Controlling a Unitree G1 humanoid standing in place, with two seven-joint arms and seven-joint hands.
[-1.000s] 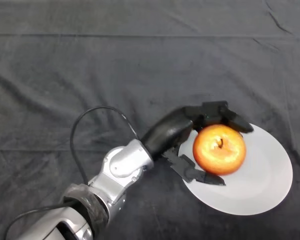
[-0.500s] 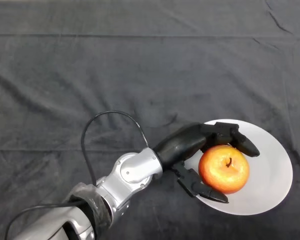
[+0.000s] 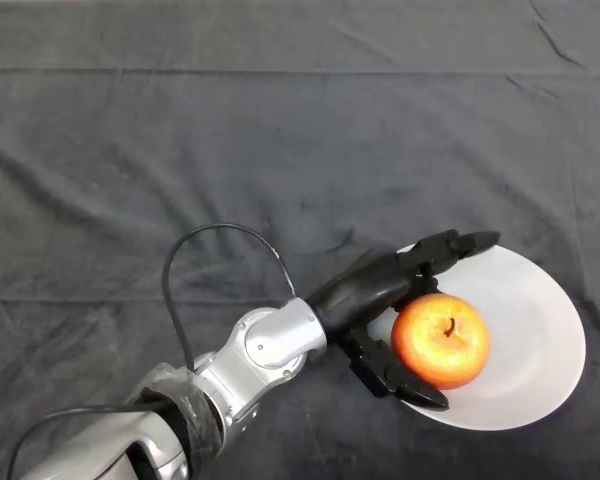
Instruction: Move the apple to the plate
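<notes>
Your apple (image 3: 441,340) sits on the white plate (image 3: 535,340), on its nine o'clock side, stem up. Your robot hand (image 3: 380,290) is spread around it: the fingers (image 3: 450,246) reach out straight past the apple's twelve o'clock and the thumb (image 3: 400,380) lies along its seven o'clock. The plate rests on the dark cloth, at your four o'clock.

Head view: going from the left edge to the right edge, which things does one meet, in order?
Arm → hand → apple → plate, all on the dark cloth. The apple lies on the plate's left part, and the fingers are straightened above it.
</notes>
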